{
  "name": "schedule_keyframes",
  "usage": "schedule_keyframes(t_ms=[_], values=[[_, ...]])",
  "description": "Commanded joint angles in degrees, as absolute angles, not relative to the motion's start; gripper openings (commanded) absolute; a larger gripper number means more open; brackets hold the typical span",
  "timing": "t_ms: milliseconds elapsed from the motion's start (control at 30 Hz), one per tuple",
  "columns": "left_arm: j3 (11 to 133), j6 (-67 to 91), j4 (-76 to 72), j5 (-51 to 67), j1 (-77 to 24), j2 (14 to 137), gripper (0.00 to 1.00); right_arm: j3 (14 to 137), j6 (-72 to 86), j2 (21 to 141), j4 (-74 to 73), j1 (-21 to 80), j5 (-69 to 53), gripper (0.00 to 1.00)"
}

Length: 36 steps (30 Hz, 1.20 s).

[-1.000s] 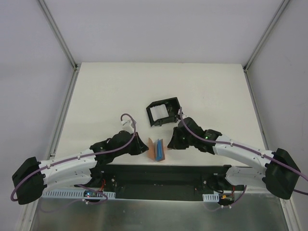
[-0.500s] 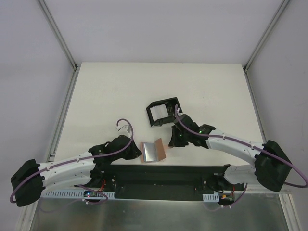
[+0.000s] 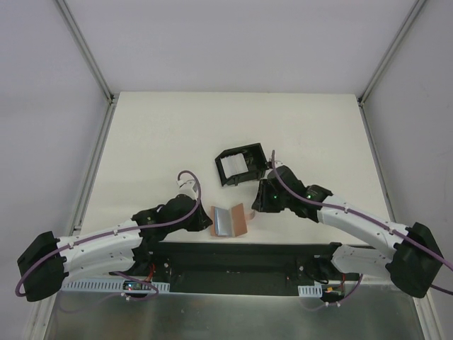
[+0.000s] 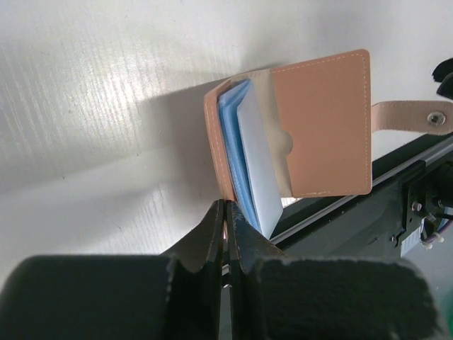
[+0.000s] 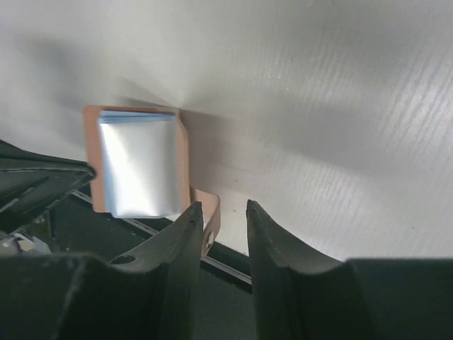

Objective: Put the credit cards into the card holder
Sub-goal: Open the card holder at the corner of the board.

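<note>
The tan card holder (image 3: 240, 220) lies open at the table's near edge, its strap (image 4: 416, 116) stretched out to the right. Light blue and grey plastic sleeves (image 4: 249, 160) sit inside it. My left gripper (image 4: 226, 204) is shut, pinching the holder's left cover at its lower corner; from above the left gripper (image 3: 211, 224) sits just left of the holder. My right gripper (image 5: 222, 206) is open with nothing between its fingers. The strap's tip (image 5: 211, 214) rests beside its left finger. From above the right gripper (image 3: 257, 206) hovers just right of the holder.
A black box frame (image 3: 241, 164) with white pieces stands behind the holder, close to the right arm's wrist. The black rail (image 3: 241, 256) of the arm mount runs directly below the table's near edge, under the holder's lower end.
The holder stood nearly folded on edge; it now lies spread open. My right gripper has opened, let go of the strap and drawn back to the right. The left grip has stayed.
</note>
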<state>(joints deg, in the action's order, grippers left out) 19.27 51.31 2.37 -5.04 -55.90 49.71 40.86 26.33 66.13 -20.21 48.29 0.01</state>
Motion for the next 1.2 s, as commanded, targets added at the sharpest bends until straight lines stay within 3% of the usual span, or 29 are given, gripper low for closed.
schedule_keyframes(t_ms=[0,233,633,1167], values=[[22.9,48.6,1.8,-4.1,-56.3,50.1,0.0,43.7,27.4,62.9,-15.1,49.1,-1.6,0.33],[25.3,48.6,1.9,-3.3,-56.2,50.8,0.0,48.4,27.0,66.6,-13.3,54.0,-1.1,0.27],[23.7,49.7,1.9,-3.8,-56.3,50.9,0.0,49.0,29.3,74.9,-11.6,56.8,-1.6,0.26],[17.9,53.2,2.3,-6.2,-56.2,48.7,0.0,44.2,33.0,73.8,-13.7,56.4,1.7,0.43]])
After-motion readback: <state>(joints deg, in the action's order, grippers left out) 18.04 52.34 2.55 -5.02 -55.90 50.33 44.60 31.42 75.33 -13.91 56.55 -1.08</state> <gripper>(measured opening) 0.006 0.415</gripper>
